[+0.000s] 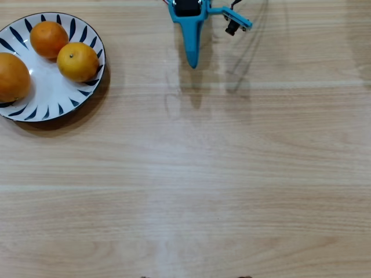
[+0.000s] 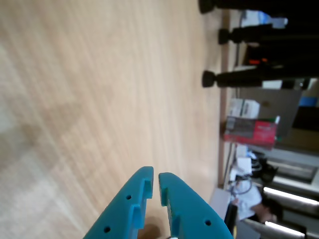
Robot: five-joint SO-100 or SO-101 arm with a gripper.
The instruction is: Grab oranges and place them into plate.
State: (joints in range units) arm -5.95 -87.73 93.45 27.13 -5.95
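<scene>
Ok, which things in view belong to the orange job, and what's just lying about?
Job:
- large orange
- small orange
- yellower orange
- plate, holding all three
- gripper, shut, empty

Lying about:
- red box, beyond the table edge

The gripper [image 2: 154, 175] is entering from the bottom edge, its two teal fingers [image 2: 182, 204] lying nearly together — only a thin slit is showing between the tips, and nothing is sitting in it. Small round holes are dotting each finger. Pale wooden table [image 2: 99, 89] is filling most of the view, its grain running diagonally. Along the right side, past the table edge, black tripod legs [image 2: 249, 77] are reaching in — below them a red box [image 2: 251, 132] is sitting among blurred clutter.
</scene>
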